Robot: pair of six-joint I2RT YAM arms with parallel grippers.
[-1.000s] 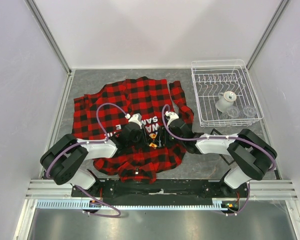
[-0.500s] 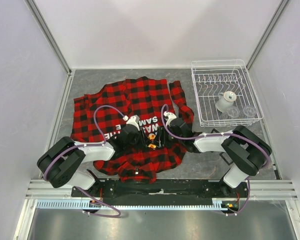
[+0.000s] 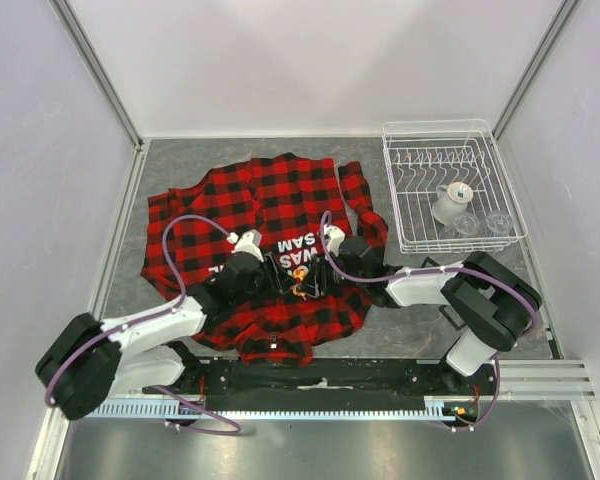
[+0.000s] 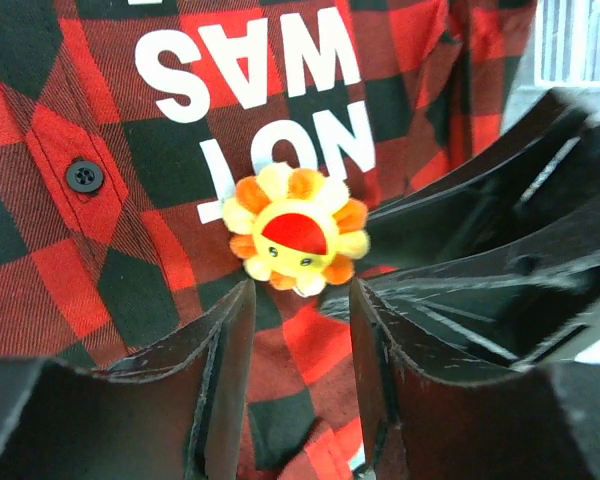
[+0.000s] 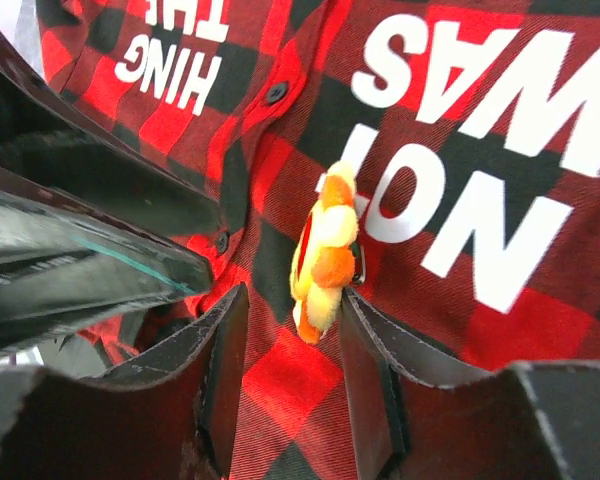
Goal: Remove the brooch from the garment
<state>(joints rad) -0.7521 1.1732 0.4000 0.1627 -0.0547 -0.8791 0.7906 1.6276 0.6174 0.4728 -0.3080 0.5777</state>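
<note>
The garment [image 3: 270, 200], a red-and-black plaid shirt with white letters, lies spread on the grey table. The brooch [image 3: 300, 272], a yellow-orange flower with a red centre, is pinned below the letters. My left gripper [image 3: 283, 272] is open, low over the cloth just left of it. In the left wrist view the brooch [image 4: 298, 238] sits just beyond the left gripper [image 4: 298, 300]. My right gripper [image 3: 318, 268] is open just right of the brooch. In the right wrist view the brooch [image 5: 325, 255] shows edge-on at the right gripper [image 5: 290, 300], close against one finger [image 5: 365, 340].
A white wire dish rack [image 3: 455, 140] stands at the back right with a white jug [image 3: 452, 200] and clear glasses in it. The left gripper's black body [image 5: 80, 200] and the right one's [image 4: 480, 230] crowd each other over the shirt front.
Both grippers have moved a little to the left and stayed close to the brooch. The left arm has stretched out, its elbow swinging low to the left.
</note>
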